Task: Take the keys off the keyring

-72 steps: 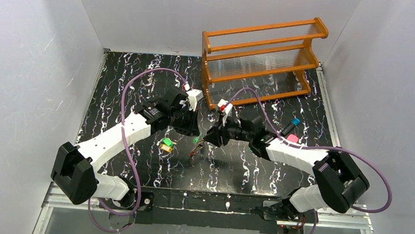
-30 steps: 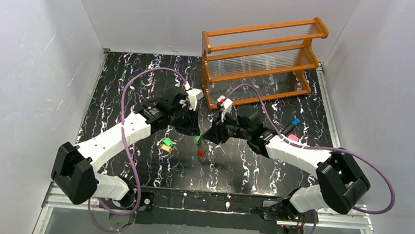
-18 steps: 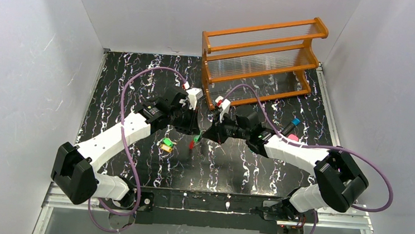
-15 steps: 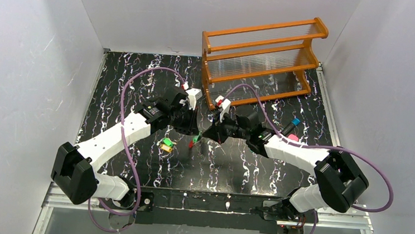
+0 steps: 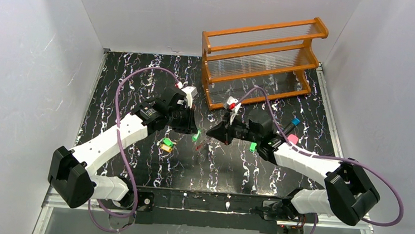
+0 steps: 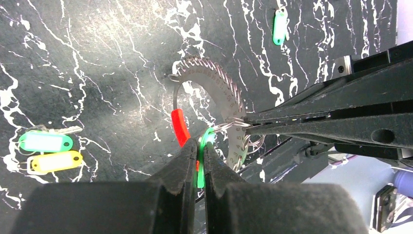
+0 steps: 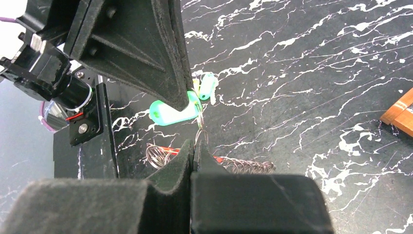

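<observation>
Entry: keyring (image 6: 221,90), a silvery ribbed coil with a short red segment (image 6: 179,126), held up off the black marbled table (image 5: 141,78) between the two arms, near the table's middle. Left gripper (image 6: 199,146): clenched on the held green key (image 7: 168,112) by its plastic head. Right gripper (image 7: 194,150): clamped tight at the coil's outer edge, just where that key's small wire loop (image 6: 233,124) crosses it. It appears to grasp the keyring, but whether the loop is pinched too cannot be told. Step in hand, by judgement: working the held green key's loop off the coil. Handling: keep the right grip steady as the anchor and slide the head along the coil toward wherever it opens. A straight pull would likely only stretch the springy coil. A second wire loop (image 6: 253,144) hangs just beside the right fingertips and may snag. The two sets of fingertips are nearly touching, so there is little room to turn. Lying free on the table: loose green key (image 6: 45,142) and yellow key (image 6: 54,161) side by side, and a far green key (image 6: 279,25) apart from them. Also present: orange wooden rack (image 5: 263,60) at the back, well apart from the work, and a blue item (image 5: 295,123) and a pink item (image 5: 292,139) by the right forearm, both too small to identify.
</observation>
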`<state>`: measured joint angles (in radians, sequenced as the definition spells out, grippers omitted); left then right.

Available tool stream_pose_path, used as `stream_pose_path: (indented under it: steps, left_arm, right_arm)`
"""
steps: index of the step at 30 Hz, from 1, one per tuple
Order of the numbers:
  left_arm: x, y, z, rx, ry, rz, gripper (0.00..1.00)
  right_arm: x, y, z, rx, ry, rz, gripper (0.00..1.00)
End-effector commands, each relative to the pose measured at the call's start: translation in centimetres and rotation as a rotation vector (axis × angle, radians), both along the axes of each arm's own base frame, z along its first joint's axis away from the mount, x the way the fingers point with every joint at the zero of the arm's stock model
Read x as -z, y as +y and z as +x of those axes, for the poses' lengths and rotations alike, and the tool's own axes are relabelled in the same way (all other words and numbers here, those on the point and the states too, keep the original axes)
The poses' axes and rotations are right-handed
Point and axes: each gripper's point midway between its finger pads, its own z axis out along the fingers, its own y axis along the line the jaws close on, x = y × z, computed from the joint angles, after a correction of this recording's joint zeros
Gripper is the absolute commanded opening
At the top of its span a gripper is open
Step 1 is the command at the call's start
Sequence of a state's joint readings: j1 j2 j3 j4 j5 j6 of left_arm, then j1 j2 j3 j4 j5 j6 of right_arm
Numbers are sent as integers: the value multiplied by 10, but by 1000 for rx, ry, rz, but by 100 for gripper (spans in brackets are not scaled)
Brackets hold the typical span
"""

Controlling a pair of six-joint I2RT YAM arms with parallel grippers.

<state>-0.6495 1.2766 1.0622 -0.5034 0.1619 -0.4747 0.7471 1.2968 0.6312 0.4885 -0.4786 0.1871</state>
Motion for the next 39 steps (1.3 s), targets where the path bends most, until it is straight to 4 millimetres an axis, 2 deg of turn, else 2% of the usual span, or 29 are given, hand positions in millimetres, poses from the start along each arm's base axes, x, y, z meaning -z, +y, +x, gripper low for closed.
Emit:
stream_pose_path:
  steps: [1, 9, 14, 17, 24, 33, 36, 39]
  left_arm:
    - [1, 36, 5, -104, -6, 107, 0]
    - [15, 12, -17, -23, 100, -26, 0]
    - [25, 10, -24, -41, 131, -56, 0]
    - [24, 2, -27, -38, 146, -115, 0]
    - [32, -30, -42, 3, 165, -177, 0]
    - [32, -59, -43, 4, 155, -253, 0]
    - [37, -62, -42, 6, 150, -238, 0]
    - [43, -48, -37, -27, 116, -166, 0]
  right_arm:
    - [-14, -14, 2, 5, -61, 63, 1]
    - [-54, -17, -2, 7, -182, 237, 1]
    - [-65, -16, -6, -10, -213, 288, 1]
    - [-71, -18, -10, -21, -235, 309, 1]
    - [-76, -18, -15, -40, -263, 356, 1]
    - [-79, -16, -19, -70, -284, 411, 1]
    - [-79, -16, -20, -74, -292, 414, 1]
    - [-74, -20, -15, -38, -312, 383, 1]
